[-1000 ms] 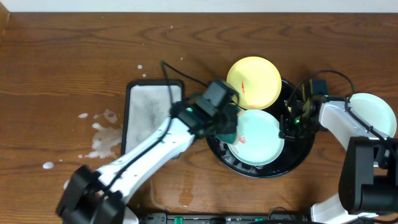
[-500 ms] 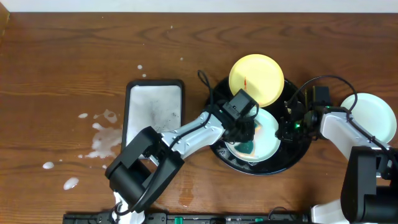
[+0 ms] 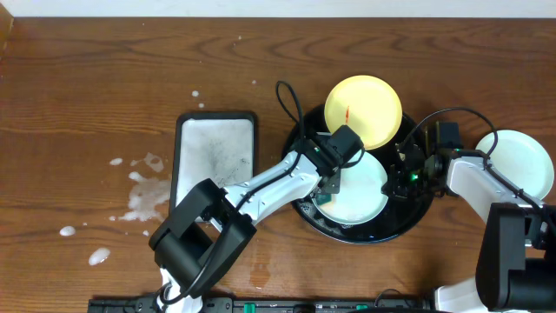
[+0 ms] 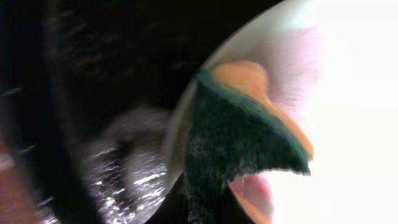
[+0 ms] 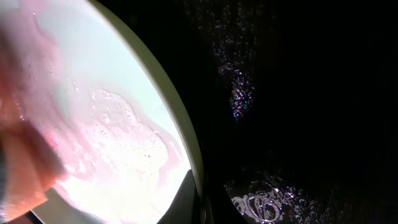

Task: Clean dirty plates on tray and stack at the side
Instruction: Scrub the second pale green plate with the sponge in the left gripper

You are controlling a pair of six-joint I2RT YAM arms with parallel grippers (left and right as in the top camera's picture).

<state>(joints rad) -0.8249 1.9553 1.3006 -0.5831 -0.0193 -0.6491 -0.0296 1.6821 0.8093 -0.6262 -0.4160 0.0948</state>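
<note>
The black round tray holds a mint-green plate. My left gripper is shut on a green and orange sponge pressed on the plate's left edge. My right gripper is shut on the plate's right rim, one finger over the edge. The plate carries pink, soapy smears. A yellow plate with a red smear rests on the tray's far rim. A second pale plate lies on the table to the right of the tray.
A rectangular dark tray with a soapy white inside lies left of the round tray. Foam splashes dot the wood further left. A black cable loops above the left arm. Wet tray floor shows beside the plate.
My left gripper has swept the sponge across the mint plate, right to its middle, then back to its left edge. The yellow plate has shifted slightly right. The right gripper has held still.
</note>
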